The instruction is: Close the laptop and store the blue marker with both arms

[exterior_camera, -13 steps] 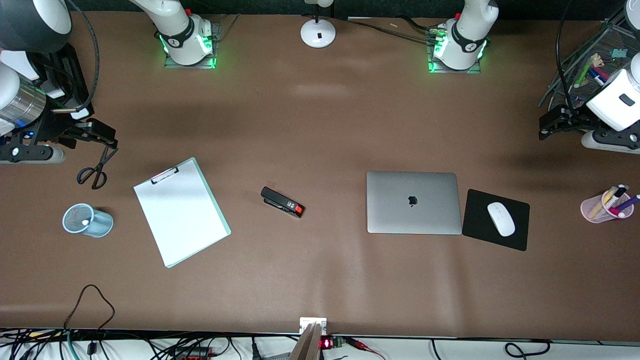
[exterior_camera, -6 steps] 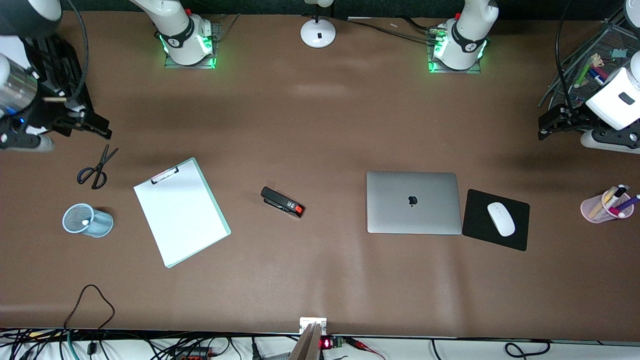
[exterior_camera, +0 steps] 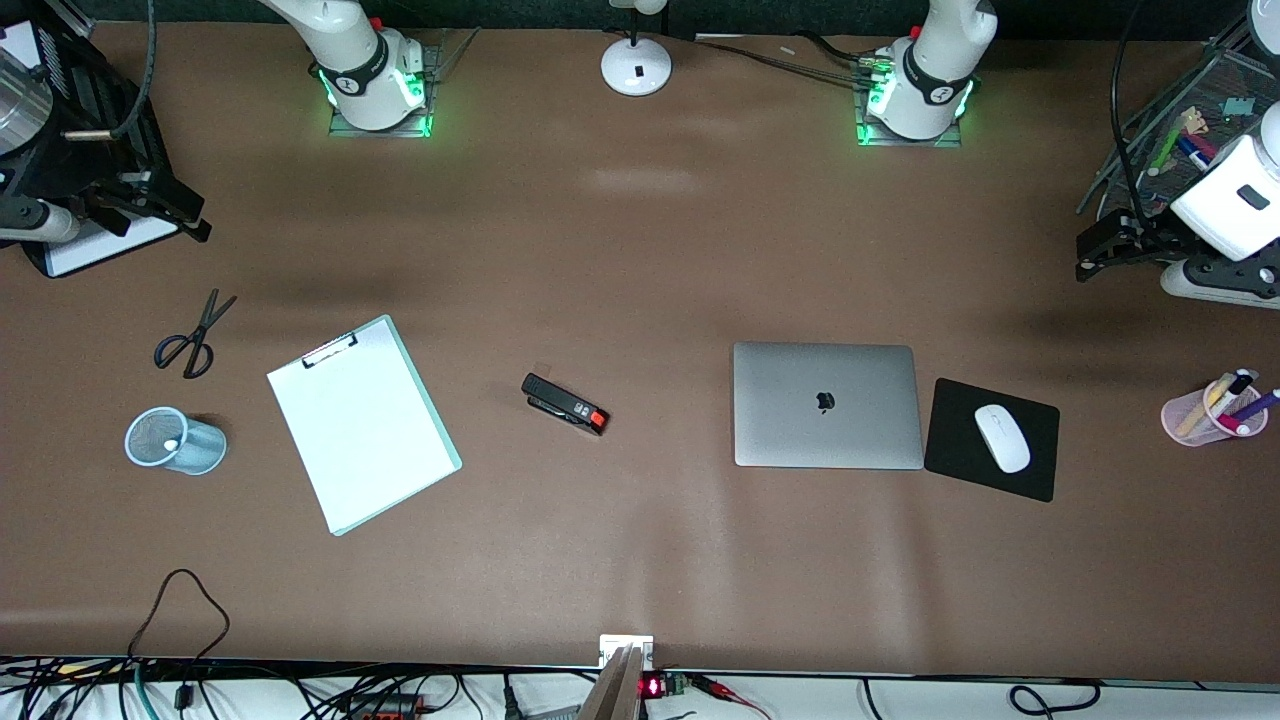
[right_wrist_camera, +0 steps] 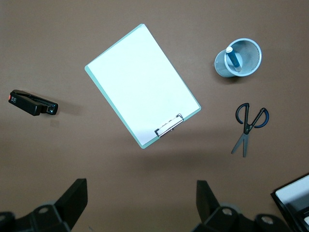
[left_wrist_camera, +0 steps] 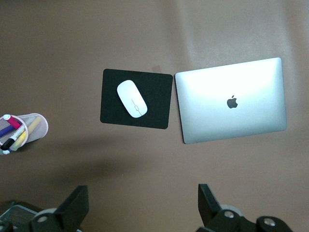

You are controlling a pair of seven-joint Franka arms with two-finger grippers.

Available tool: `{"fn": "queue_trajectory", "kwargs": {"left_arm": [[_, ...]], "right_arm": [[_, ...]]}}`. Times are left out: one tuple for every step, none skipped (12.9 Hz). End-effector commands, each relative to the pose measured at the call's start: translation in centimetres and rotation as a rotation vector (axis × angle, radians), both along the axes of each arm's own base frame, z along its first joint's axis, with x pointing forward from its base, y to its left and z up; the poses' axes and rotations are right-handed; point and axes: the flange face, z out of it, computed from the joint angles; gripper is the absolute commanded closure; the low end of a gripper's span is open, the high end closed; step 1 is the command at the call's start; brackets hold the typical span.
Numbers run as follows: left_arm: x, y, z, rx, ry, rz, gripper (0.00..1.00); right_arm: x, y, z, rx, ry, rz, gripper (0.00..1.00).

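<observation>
With the laptop (exterior_camera: 828,405) closed and blue marker (right_wrist_camera: 233,57) in the mesh cup (right_wrist_camera: 238,58), both grippers' jaws gape empty, so I judge nothing remains.

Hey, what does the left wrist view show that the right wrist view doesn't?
Only the left wrist view shows the closed laptop, the white mouse on its black mouse pad, and a pink pen cup. Only the right wrist view shows the clipboard, stapler, scissors, and mesh cup holding the blue marker. Both show brown table and an open pincer.
</observation>
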Motion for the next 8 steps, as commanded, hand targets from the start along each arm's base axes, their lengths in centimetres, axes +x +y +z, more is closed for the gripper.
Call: {"fn": "queue_trajectory", "kwargs": {"left_arm": [[0.45, -0.18, 0.65, -0.016, 0.005, -0.020, 0.00], [0.47, -0.20, 0.66, -0.017, 0.004, -0.020, 0.00], [0.45, -0.18, 0.65, -0.016, 0.005, -0.019, 0.00], [0.45, -0.20, 0.65, -0.017, 0.005, -0.018, 0.00], [0.44, -0.18, 0.64, -0.016, 0.007, -0.019, 0.00], [0.37, -0.79, 0.71, -0.017, 0.007, -0.028, 0.00], [0.26, -0.79, 0.62, -0.017, 0.018, -0.027, 0.00], [0.22, -0.81, 0.59, -0.019, 0.021, -0.029, 0.00]], "right_arm": [[-0.24, 0.17, 0.01, -0.019, -0.012, 0.008, 0.00], [-0.18, 0.19, 0.16, -0.018, -0.015, 0.011, 0.00], [0.01, 0.20, 0.38, -0.018, -0.022, 0.013, 0.00], [0.21, 0.23, 0.44, -0.019, -0.019, 0.012, 0.00], [0.18, 0.17, 0.37, -0.018, -0.006, 0.011, 0.00], [0.34, 0.01, 0.62, -0.020, -0.010, 0.014, 0.00], [0.37, 0.02, 0.60, -0.020, -0.008, 0.022, 0.00], [0.37, 0.09, 0.60, -0.021, -0.008, 0.029, 0.00]]}}
